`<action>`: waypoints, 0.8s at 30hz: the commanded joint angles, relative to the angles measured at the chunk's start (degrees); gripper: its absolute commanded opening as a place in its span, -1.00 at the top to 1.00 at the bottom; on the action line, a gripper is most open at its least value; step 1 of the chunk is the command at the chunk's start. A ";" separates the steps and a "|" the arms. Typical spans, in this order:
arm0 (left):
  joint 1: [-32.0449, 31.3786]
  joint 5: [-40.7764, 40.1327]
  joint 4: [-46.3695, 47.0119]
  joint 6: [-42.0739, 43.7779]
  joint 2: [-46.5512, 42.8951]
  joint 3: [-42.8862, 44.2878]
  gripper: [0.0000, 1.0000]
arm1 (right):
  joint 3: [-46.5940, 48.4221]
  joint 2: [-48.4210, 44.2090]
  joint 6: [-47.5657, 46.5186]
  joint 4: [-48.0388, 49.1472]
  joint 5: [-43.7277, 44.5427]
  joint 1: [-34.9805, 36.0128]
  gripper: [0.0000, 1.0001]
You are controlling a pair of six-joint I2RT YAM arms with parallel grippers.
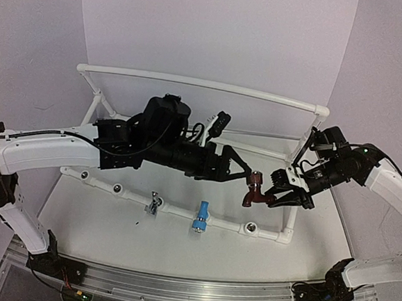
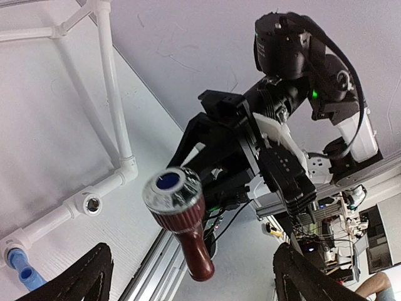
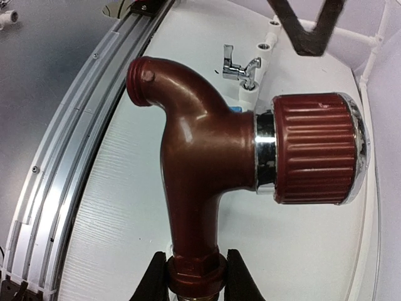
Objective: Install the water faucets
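A white table [image 1: 111,234] backed by pale lilac walls [image 1: 217,33] carries a white plastic pipe frame [image 1: 192,83], with an aluminium rail [image 1: 176,288] along its near edge. Above the table's right half the two arms meet nose to nose.

The right gripper [image 3: 197,282] is clamped on the collar at the inlet end of a dark red-brown plastic faucet [image 3: 207,163] with a ribbed knob and a shiny silver cap. Its two fingers [image 3: 156,276] press that collar from either side. The rest of the faucet juts out ahead of the jaws, the spout curving off to one side and the knob to the other, clear of the table.

The left gripper [image 2: 191,266] faces it with its jaws spread wide and holding nothing. In the left wrist view the knob's silver cap points back between the parted fingertips [image 2: 94,269], with a clear gap to each. From overhead, the left jaws sit just beside the knob.

Below the right jaws runs the frame's front pipe. An open round socket [image 1: 251,228] lies on it almost under the held faucet. Farther out past the jaws along the same pipe sits a light blue faucet [image 1: 200,217], and beyond that a grey metal faucet [image 1: 154,202] with a small lever handle.
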 commanded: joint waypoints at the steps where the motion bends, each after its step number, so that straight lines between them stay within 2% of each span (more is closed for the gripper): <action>1: 2.56 13.04 5.64 1.00 -0.08 -0.34 -0.73 | 0.78 -3.82 -5.30 0.63 -3.55 1.75 1.00; 7: 2.58 20.24 3.07 1.78 4.04 3.13 -0.63 | -0.81 -7.08 -7.21 3.04 -4.59 3.84 1.00; 17: 2.50 30.62 9.93 0.96 5.63 2.26 -0.53 | -0.92 -6.91 -8.94 4.10 -4.24 6.05 1.00; 24: 2.49 31.82 11.62 0.60 6.00 1.84 -0.43 | -1.78 -6.89 -11.68 4.42 -4.33 7.31 1.00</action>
